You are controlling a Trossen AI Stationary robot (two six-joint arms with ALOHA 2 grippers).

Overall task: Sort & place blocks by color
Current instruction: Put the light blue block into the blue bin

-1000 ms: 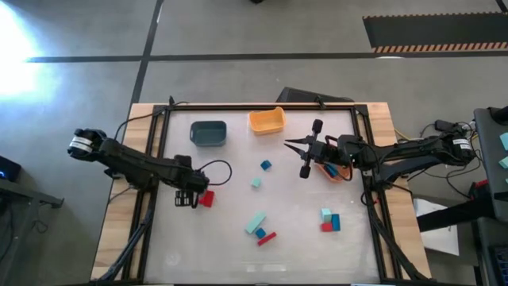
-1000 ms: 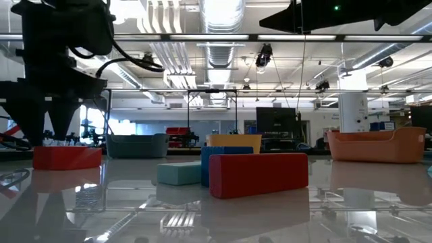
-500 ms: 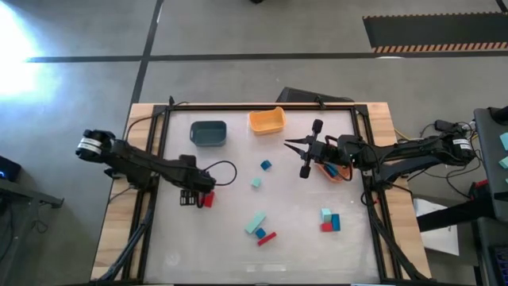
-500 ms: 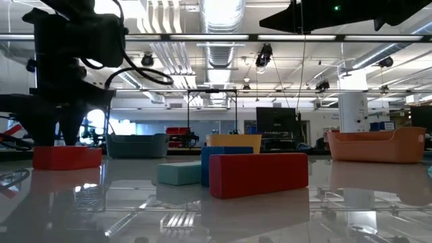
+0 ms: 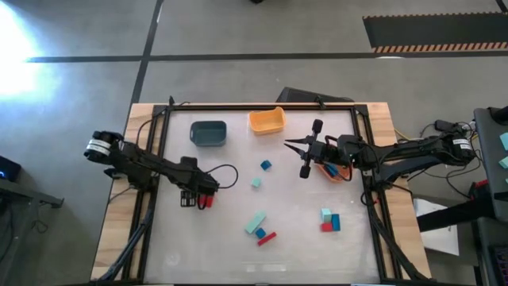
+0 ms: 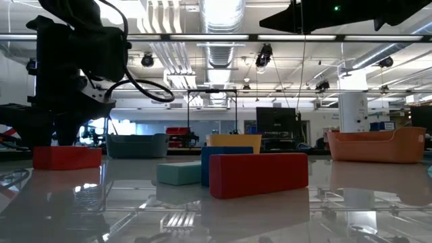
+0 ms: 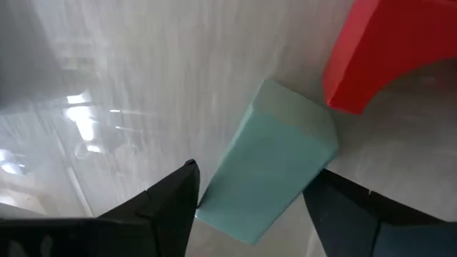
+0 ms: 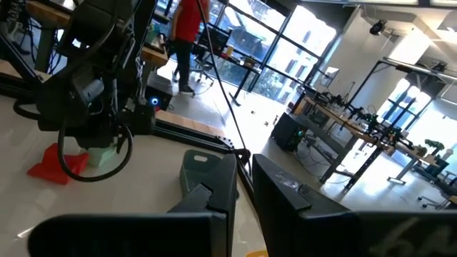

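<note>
Fingers, left: the left gripper [image 7: 250, 207] is low over the worktop at the left of the high view, its fingers [image 7: 168, 196] spread wide on either side of a pale mint block [image 7: 268, 168]; they look close to its faces, but I cannot tell whether they press on it yet.
Neighbour: a red arch block [image 7: 375, 50] lies just beside the mint block, touching or nearly touching one corner.
Fingers, right: the right gripper [image 5: 295, 144] hangs right of centre in the high view, fingers drawn together and holding nothing, beside the orange bin [image 5: 340, 171] at the right edge.
Progress: judged early to middling. The orange bin seems to hold something blue; what the dark teal bin [image 5: 208, 133] and the yellow-orange bin [image 5: 267, 120], both at the upper middle, contain cannot be made out.
Left to sort: a blue cube [image 5: 265, 165] and a small mint cube [image 5: 256, 183] at centre; a mint bar [image 5: 255, 222], blue piece and red bar [image 5: 267, 237] lower centre; a mint, blue and red cluster [image 5: 329, 221] lower right.
Step in hand: likely closing on the mint block for pickup.
</note>
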